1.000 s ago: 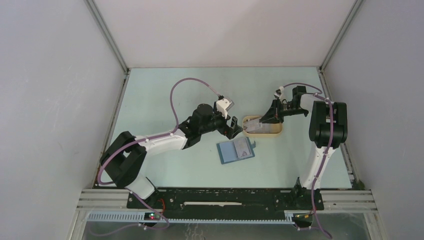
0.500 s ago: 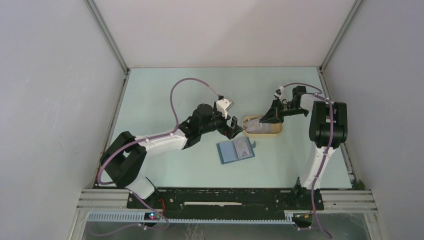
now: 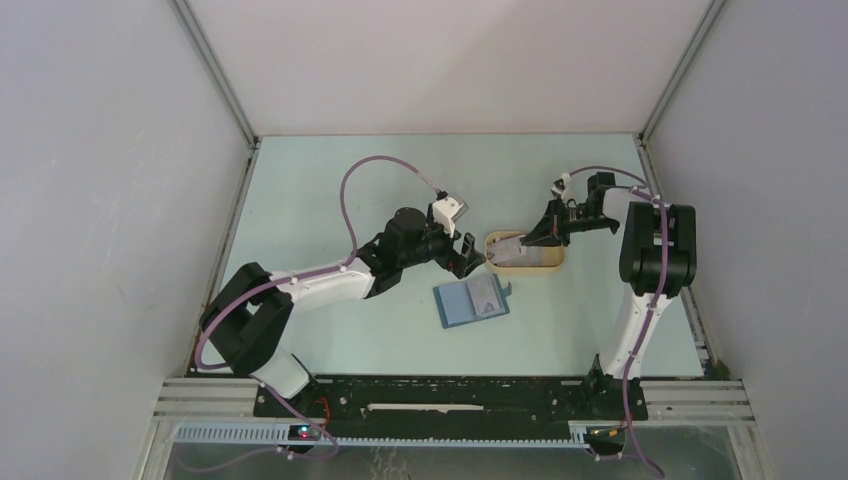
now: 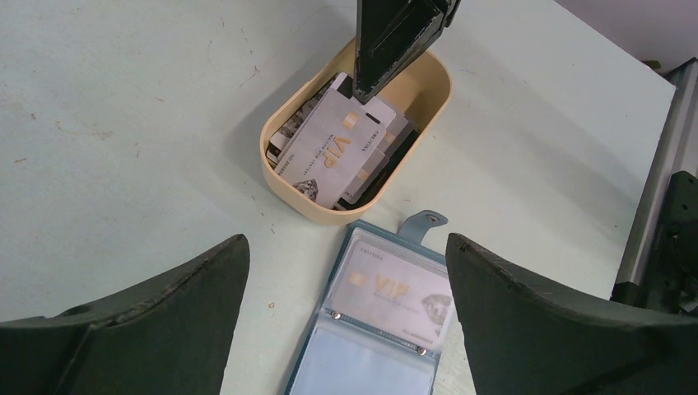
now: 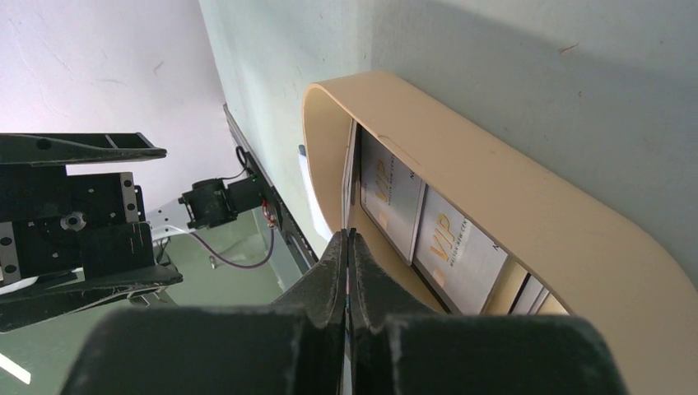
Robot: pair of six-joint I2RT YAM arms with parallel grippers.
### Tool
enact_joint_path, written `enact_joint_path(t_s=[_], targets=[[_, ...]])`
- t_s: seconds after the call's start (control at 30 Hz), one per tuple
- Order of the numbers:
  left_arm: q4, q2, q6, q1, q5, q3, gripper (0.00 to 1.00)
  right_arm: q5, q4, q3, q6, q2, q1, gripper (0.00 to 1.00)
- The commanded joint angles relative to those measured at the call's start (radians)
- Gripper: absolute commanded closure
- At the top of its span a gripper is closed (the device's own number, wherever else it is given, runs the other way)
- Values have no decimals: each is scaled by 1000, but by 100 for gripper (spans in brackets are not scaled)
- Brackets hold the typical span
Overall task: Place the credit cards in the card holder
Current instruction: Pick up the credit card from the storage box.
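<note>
The teal-blue card holder (image 3: 470, 301) lies open on the table, one whitish VIP card (image 4: 395, 292) in its flap-side clear pocket. Several more credit cards (image 4: 329, 156) lie stacked in the beige oval tray (image 3: 552, 264). My right gripper (image 3: 524, 241) reaches into the tray and is shut on the far edge of the top card (image 4: 350, 140), which tilts up; in the right wrist view the closed fingers (image 5: 346, 239) pinch the card's thin edge. My left gripper (image 3: 471, 262) hovers open and empty over the card holder's (image 4: 374, 346) far end, just short of the tray (image 4: 309, 206).
Grey walls with aluminium rails close in the table on the left, right and back. The two arm bases sit at the near edge.
My right wrist has barely shifted with the card pinched. The left arm has not moved.
</note>
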Motion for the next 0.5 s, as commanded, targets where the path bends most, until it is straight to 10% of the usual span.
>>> enact_joint_path(t_s=[0.0,0.47], targets=[[7,0,23,1,-7,53,7,20,-20,33,-18,-67,-12,98],[60,-42,23,1,-41,3,6,190,-182,79,-299,-135,-63,100]])
